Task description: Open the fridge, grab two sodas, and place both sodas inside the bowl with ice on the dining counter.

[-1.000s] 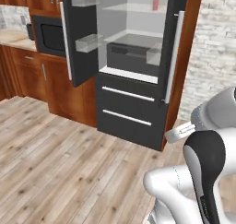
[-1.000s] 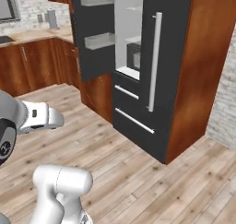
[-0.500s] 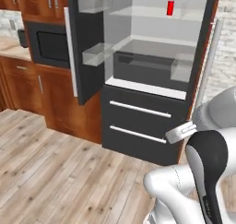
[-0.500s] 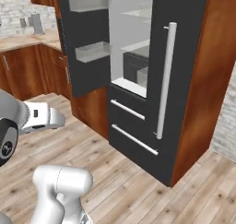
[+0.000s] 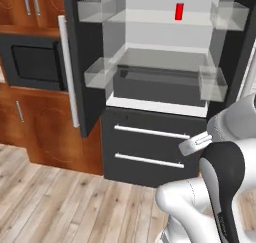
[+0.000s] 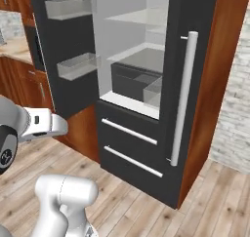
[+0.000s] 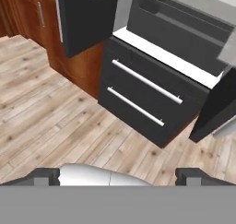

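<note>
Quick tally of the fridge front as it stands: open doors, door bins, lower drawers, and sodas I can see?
Open doors: 2
Door bins: 4
Lower drawers: 2
Sodas, one red can: 1
Total: 9

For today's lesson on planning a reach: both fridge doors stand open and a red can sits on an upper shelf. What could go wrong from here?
1. The red can stands high in the fridge, while the gripper points low at the drawers; a long upward reach may be needed.
2. The open door bins flank the opening, so the arm could clip them.
3. One soda is in sight; the second may take searching.
</note>
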You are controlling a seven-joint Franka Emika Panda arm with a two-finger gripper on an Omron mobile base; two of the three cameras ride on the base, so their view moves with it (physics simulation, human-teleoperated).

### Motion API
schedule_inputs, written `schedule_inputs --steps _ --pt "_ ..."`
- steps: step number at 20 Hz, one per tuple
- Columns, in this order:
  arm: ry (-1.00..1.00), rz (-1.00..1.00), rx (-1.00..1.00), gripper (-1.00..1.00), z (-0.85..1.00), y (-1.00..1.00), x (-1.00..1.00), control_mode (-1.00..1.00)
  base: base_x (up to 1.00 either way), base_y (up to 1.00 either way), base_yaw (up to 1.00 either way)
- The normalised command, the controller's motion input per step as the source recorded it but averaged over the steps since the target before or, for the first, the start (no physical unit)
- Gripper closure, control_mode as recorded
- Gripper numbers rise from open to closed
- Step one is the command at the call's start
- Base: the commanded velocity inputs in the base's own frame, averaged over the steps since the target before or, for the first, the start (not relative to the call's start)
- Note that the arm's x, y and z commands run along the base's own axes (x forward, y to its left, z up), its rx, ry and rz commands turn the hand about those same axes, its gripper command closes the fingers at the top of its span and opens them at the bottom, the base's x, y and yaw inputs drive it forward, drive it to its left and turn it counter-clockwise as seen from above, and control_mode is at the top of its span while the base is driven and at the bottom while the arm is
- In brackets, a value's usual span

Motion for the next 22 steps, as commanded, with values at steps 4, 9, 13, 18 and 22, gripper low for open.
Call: schedule_inputs --steps 4,9,13,18,22 --pt "0.00 0.00 0.00 -1.00 0.00 0.00 0.00 1.00 0.63 0.24 -0.38" --pt "0.00 0.00 0.00 -1.00 0.00 0.00 0.00 1.00 0.55 0.27 -0.37" --pt "0.00 0.00 0.00 -1.00 0.00 0.00 0.00 1.00 0.58 0.40 -0.32" --pt "0.00 0.00 0.00 -1.00 0.00 0.00 0.00 1.00 0.66 0.41 -0.25" --pt "0.00 0.00 0.00 -1.00 0.00 0.00 0.00 1.00 0.73 0.11 -0.18"
